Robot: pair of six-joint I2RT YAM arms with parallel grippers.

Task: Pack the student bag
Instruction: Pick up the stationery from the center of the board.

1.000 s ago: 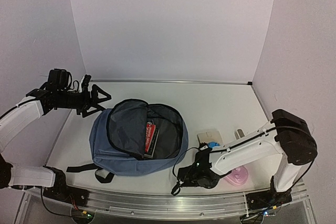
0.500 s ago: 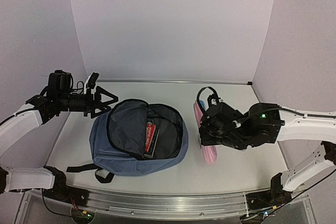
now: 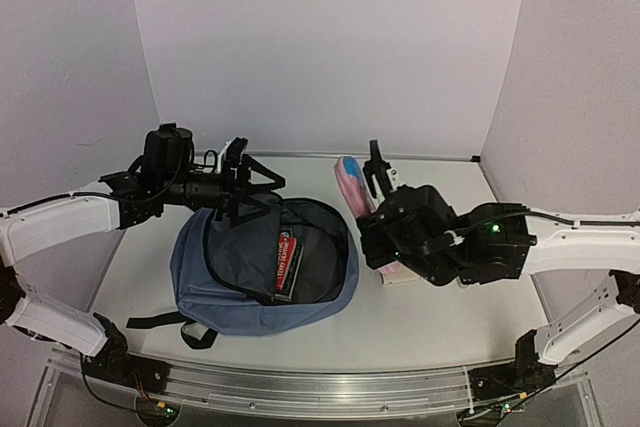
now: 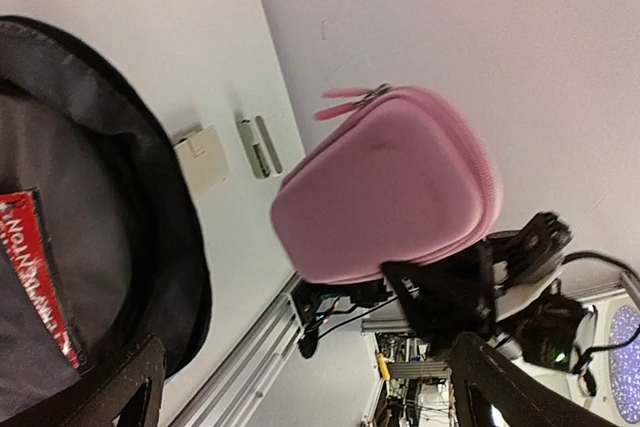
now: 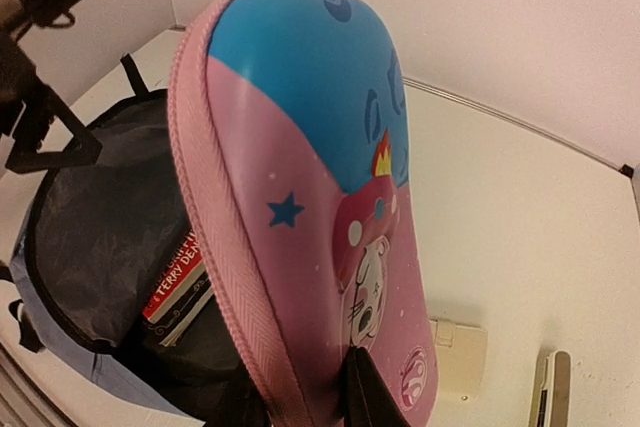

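Stretched out level from the left, left gripper (image 3: 262, 195) spread wide, empty. Folded at the elbow, wrist cocked up, right gripper (image 3: 372, 179) clamped on pink pencil case (image 3: 350, 177).

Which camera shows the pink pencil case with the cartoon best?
The right wrist view: the pink pencil case fills much of it, cartoon side facing the camera. The left wrist view shows only its plain pink back. The top view shows just a thin edge.
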